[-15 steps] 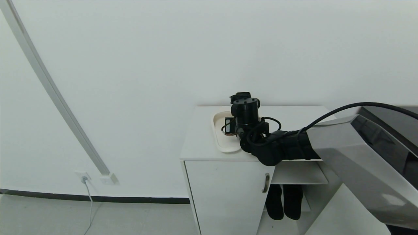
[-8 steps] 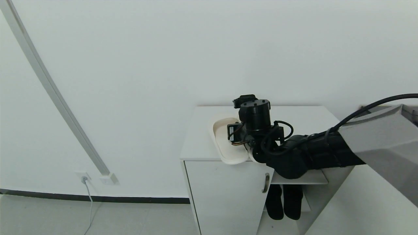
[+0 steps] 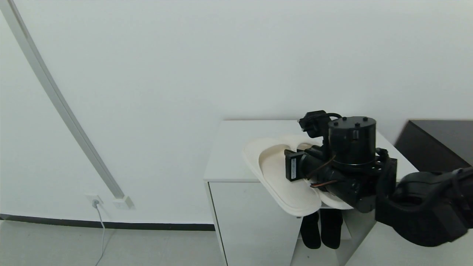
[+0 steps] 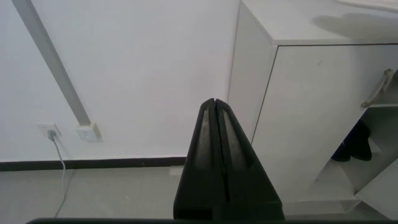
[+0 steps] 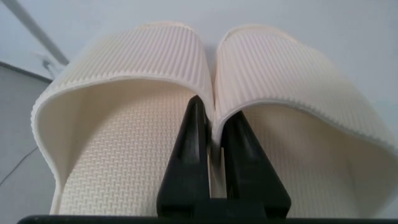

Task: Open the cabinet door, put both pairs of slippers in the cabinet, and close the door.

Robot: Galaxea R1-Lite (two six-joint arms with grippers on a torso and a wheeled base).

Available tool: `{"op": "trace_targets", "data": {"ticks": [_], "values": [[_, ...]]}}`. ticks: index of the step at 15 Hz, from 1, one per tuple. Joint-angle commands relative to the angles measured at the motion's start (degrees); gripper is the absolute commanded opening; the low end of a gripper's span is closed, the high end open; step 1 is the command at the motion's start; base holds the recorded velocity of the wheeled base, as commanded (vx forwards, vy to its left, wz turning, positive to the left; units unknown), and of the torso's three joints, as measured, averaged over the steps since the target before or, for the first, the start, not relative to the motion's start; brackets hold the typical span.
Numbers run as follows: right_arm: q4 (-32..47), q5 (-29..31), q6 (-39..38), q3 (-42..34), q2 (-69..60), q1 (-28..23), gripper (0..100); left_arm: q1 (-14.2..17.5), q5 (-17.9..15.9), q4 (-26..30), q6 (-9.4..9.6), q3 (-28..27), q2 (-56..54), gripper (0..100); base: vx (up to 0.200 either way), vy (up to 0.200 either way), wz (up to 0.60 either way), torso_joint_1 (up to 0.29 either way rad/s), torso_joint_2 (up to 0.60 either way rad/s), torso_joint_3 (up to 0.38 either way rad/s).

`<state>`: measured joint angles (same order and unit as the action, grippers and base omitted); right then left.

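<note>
Slippers and right arm had both come toward the robot over the last second: the cream slippers [image 3: 284,177], which had lain on the top of the cabinet [image 3: 229,159] near its front edge, were now lifted and tilted, one end above the cabinet top and the other hanging down past the front edge, before the closed left door [image 3: 251,221]. They were a pale cream pair held side by side, with ribbed upper bands and a fine woven pattern pressed into the insoles (the right wrist view gave this texture plainly, while the head view showed only smooth pale shapes). The right gripper [image 5: 211,134] was closed narrowly on the pair, its two black fingers [image 5: 193,143] pinching the slippers' touching inner edges together. That grip was hidden in the head view by the wrist itself. Below the cream pair, in the open right-hand compartment of the cabinet, the black slippers [image 3: 320,229] lay flat, side by side. The left wrist view added what the head view lacked: the left gripper [image 4: 214,143] low beside the cabinet, its fingers pressed together with nothing between them, and the door's curved handle [image 4: 376,90] beside the open compartment. On the wall to the left ran a grey strip [image 3: 63,107], with a socket and cable [image 3: 95,202] near the floor.
</note>
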<state>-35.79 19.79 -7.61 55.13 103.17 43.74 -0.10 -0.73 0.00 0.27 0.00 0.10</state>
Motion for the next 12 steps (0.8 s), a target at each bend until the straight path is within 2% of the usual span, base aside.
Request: {"op": "trace_targets", "data": {"ticks": [1, 9, 12], "values": [[0.1, -0.8, 0.0, -3.3, -5.6, 0.6, 0, 0.0, 0.0, 0.0, 0.0, 0.0, 0.0, 0, 0.0, 0.0, 0.0, 0.0, 0.0, 0.0], [-0.1, -0.6, 0.0, -4.3, -5.5, 1.8, 0, 0.0, 0.0, 0.0, -0.27, 0.0, 0.0, 0, 0.0, 0.0, 0.0, 0.0, 0.0, 0.0], [-0.1, -0.5, 0.0, -4.6, -5.5, 1.9, 0, 0.0, -0.1, 0.0, -0.27, 0.0, 0.1, 0, -0.2, 0.0, 0.0, 0.009, 0.0, 0.004]]}}
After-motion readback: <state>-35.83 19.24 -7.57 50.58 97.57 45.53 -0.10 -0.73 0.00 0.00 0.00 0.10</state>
